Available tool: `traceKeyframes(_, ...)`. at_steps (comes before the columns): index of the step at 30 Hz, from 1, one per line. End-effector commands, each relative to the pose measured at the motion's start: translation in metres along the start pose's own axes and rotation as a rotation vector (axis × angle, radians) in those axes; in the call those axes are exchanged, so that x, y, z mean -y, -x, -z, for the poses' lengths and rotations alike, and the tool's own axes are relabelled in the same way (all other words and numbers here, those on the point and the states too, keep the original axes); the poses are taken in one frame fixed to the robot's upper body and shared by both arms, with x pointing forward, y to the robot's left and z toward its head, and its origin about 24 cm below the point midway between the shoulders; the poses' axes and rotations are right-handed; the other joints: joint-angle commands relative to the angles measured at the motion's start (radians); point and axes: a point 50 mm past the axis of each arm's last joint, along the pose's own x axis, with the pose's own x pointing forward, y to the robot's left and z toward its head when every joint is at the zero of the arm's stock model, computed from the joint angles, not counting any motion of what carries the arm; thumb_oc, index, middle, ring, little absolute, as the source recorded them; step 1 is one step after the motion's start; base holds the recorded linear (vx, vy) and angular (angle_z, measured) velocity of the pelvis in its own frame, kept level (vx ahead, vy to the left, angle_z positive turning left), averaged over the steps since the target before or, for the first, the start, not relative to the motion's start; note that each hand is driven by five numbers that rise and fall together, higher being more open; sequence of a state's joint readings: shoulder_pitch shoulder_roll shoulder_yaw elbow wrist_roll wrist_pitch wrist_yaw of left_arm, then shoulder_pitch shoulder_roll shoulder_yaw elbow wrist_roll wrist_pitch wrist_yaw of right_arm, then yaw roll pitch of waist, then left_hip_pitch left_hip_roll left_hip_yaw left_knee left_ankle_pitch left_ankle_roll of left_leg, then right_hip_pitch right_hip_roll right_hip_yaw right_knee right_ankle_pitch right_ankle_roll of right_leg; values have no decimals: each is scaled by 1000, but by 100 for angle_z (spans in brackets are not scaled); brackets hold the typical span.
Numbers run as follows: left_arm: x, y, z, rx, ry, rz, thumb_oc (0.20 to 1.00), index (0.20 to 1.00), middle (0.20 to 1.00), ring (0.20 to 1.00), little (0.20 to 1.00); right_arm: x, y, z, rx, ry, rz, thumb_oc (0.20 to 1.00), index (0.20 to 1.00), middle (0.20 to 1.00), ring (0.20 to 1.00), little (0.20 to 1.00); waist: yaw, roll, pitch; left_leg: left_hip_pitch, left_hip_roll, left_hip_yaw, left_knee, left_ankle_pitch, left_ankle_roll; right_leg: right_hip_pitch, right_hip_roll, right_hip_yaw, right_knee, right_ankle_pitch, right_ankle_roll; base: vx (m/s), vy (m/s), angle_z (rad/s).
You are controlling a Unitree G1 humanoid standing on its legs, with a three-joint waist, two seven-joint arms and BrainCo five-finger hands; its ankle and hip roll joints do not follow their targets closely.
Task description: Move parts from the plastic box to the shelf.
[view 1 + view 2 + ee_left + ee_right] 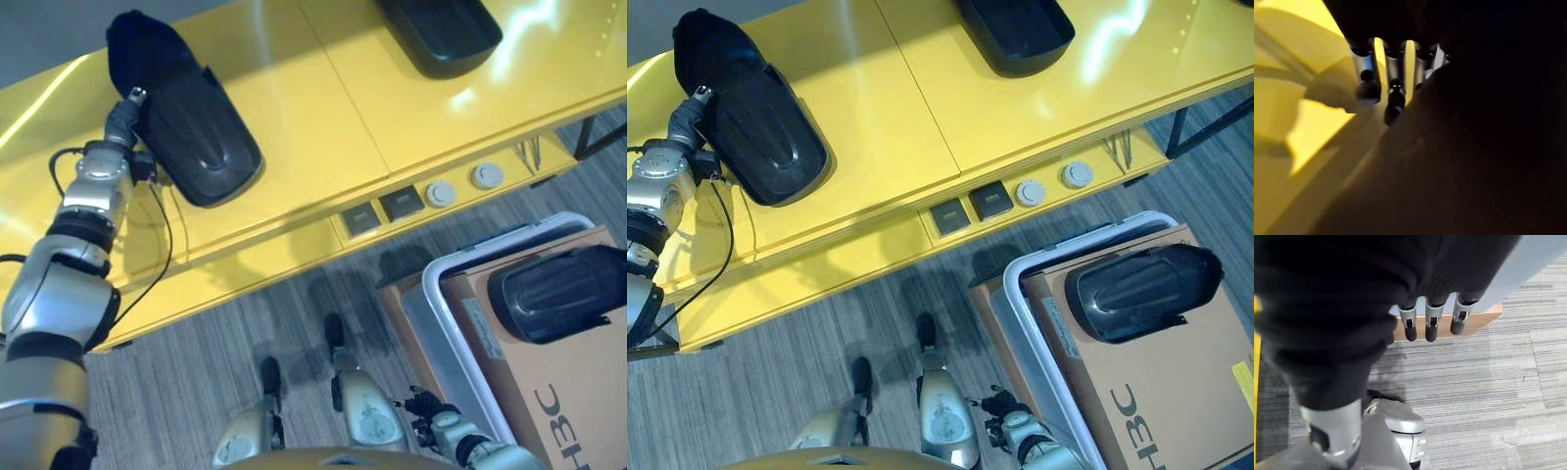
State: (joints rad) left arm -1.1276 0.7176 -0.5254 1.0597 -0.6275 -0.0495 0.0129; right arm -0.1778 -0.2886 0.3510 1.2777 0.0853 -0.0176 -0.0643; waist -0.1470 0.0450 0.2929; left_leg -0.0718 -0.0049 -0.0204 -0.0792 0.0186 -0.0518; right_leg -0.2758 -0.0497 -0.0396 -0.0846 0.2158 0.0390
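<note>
Left hand (125, 116) against part (196, 132) on shelf (323, 117), finger grip indiscernible. Risk: snagging on withdrawal, dragging part toward edge.

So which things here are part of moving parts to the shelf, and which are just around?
Job: black part at the left hand on the yellow shelf; second part there; third part in the plastic box.
Just around: cardboard, right hand.
</note>
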Motion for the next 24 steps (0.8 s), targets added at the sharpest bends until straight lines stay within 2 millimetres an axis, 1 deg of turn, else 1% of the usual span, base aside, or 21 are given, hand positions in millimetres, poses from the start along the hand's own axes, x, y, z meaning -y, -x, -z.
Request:
traceKeyframes(1,-18,-3,-46,142,-134,-18,200,200,200,200,200,-5,-1,-2,-2,-1,-48,1000,1000,1000,1000,1000,-2,19,-8,-54,43,3,-8,49,-38,66,-76,9,-3,-68,118,0,0,0)
traceKeyframes(7,-19,-4,-54,158,-189,-8,200,200,200,200,200,-8,0,-4,12,-8,-62,1000,1000,1000,1000,1000,-6,22,-2,-60,43,11,-8,53,-42,57,-76,10,-3,-65,120,0,0,0)
traceKeyframes(10,-13,-7,-59,159,-191,-11,200,200,200,200,200,-8,-1,-4,8,-7,-62,1000,1000,1000,1000,1000,-7,24,1,-63,43,10,-8,54,-42,54,-78,9,-3,-64,120,0,0,0)
traceKeyframes(12,-8,-10,-56,127,-198,-34,200,200,200,200,200,-8,-1,-4,0,-7,-58,1000,1000,1000,1000,1000,-8,26,2,-64,42,11,-8,55,-42,53,-78,10,-3,-64,119,0,0,0)
traceKeyframes(17,0,-13,-57,112,-227,-49,200,200,200,200,200,-8,-1,-2,-16,-26,-62,1000,1000,1000,1000,1000,-13,29,5,-64,40,16,-8,55,-41,52,-78,12,-3,-66,118,0,0,0)
traceKeyframes(18,2,-14,-57,102,-236,-60,420,420,420,420,420,-7,-1,-3,-13,-27,-58,1000,1000,1000,1000,1000,-14,30,7,-66,41,18,-8,56,-42,50,-78,13,-3,-66,117,0,0,0)
traceKeyframes(19,3,-14,-57,103,-236,-60,523,523,523,523,523,-7,-1,-3,-13,-27,-58,1000,1000,1000,1000,1000,-14,30,7,-66,41,18,-8,56,-42,50,-78,13,-3,-66,117,0,0,0)
traceKeyframes(20,4,-14,-58,103,-240,-60,752,752,752,752,752,-6,-1,-4,-12,-33,-55,1000,1000,1000,1000,1000,-15,29,8,-69,41,20,-8,56,-42,47,-78,13,-3,-65,117,0,0,0)
traceKeyframes(21,3,-14,-59,104,-237,-65,1000,1000,1000,1000,1000,-7,-1,-4,-11,-35,-57,1000,1000,1000,1000,1000,-15,29,8,-70,42,20,-8,56,-42,45,-78,14,-3,-65,117,0,0,0)
traceKeyframes(24,5,-15,-58,99,-242,-70,1000,1000,1000,1000,1000,-7,-1,-6,-6,-30,-56,1000,1000,1000,1000,1000,-15,28,8,-74,42,20,-8,57,-42,42,-78,16,-3,-64,115,13,-10,-6)
